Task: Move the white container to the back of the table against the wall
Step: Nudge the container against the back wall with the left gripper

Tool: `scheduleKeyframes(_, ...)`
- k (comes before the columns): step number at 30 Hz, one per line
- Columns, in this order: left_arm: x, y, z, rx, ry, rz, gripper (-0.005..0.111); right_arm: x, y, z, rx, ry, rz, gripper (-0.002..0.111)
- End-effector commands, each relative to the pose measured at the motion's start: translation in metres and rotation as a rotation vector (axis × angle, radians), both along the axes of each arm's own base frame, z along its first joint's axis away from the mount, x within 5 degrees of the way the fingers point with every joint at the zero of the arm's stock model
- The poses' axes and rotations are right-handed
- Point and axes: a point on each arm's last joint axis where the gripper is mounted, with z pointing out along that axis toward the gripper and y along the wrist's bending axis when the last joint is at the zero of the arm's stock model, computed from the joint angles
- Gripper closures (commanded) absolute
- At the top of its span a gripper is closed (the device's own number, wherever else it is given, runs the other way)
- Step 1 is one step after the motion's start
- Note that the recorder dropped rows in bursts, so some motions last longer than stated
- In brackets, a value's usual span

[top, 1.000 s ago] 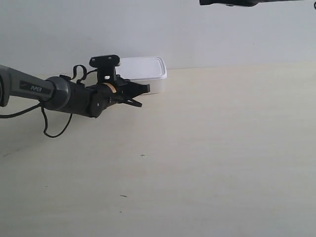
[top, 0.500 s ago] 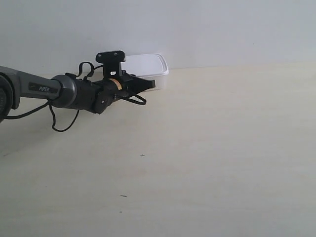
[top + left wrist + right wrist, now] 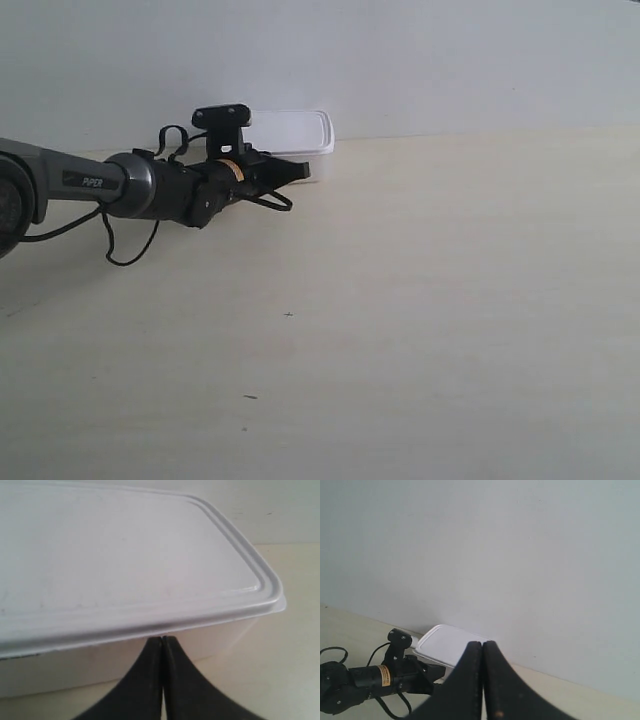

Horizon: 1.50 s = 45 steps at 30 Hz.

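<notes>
The white container [image 3: 296, 137], a shallow lidded tub, sits at the back of the table [image 3: 420, 300] against the pale wall [image 3: 420, 60]. The arm at the exterior view's left reaches to it, and the left wrist view shows this is my left gripper [image 3: 300, 171], shut and empty. In that wrist view the closed tips [image 3: 162, 639] touch the container's [image 3: 125, 565] front side just under the lid's rim. My right gripper [image 3: 483, 644] is shut, held high above the table, and looks down on the container [image 3: 447, 646] and the left arm [image 3: 365, 680]. It does not appear in the exterior view.
A black cable [image 3: 125, 245] loops below the left arm's wrist. A few tiny dark specks [image 3: 289, 314] mark the table's middle and front.
The left gripper has pushed forward toward the wall and the container has slid back with it, now lying against the wall. The dark arm part at the exterior view's top edge is gone.
</notes>
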Motion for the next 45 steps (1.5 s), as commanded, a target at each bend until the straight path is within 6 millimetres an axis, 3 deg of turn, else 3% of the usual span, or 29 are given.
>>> scheduleKeyframes(1, 0.006, 0.007, 0.003, -0.019, -0.022, 0.021, 0.107, -0.013, -0.005, 0.002, 0.008, -0.021, -0.002, 0.108)
scheduleKeyframes(14, 0.010, 0.006, 0.002, -0.022, -0.018, 0.019, 0.107, -0.027, -0.005, 0.008, 0.012, -0.021, 0.030, 0.108)
scheduleKeyframes(45, 0.009, 0.008, 0.003, -0.008, 0.029, 0.029, 0.107, -0.026, -0.006, 0.006, -0.008, -0.003, 0.021, 0.108)
